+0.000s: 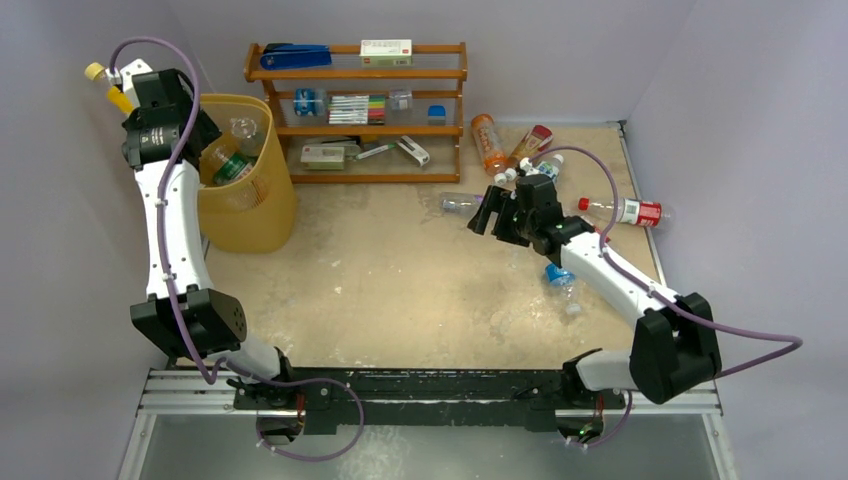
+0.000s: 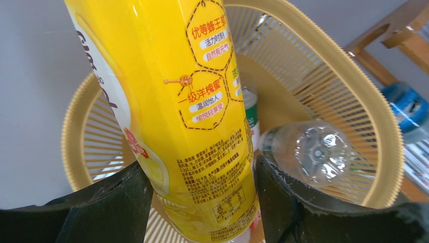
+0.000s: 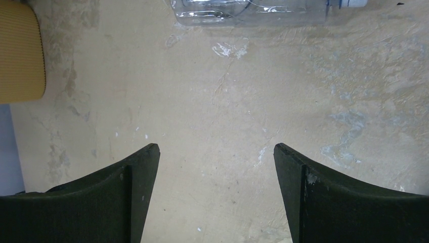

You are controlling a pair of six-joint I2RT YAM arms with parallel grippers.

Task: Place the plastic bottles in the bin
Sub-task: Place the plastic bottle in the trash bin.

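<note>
Yellow bottle (image 2: 167,111) is clamped between the fingers of my left gripper (image 2: 200,174), its honeycomb-print label facing the wrist camera. It hangs over the mouth of the bin (image 2: 354,86); in the top view it sits above the far-left part of the rim with the cap pointing away from the bin. It is not yet released.

Inside the bin there is a clear bottle (image 2: 308,152) with a green-labelled bottle (image 1: 232,165) beside it. The bin stands at the far-left of the surface (image 1: 400,290), just beside the wooden shelf rack (image 1: 360,178).

My right gripper (image 3: 215,152) has its fingers spread wide with nothing between them. It hovers over bare surface at mid-right. A clear empty bottle (image 3: 253,10) lies on its side just beyond the fingertips, not touching them.

Other bottles lying on the surface:
- An orange bottle (image 1: 488,143) and a red-labelled bottle (image 1: 530,143), near the rack's right end.
- A red-capped bottle (image 1: 625,210), right of my right arm.
- A blue-labelled bottle (image 1: 558,275), partly hidden under that forearm.
</note>
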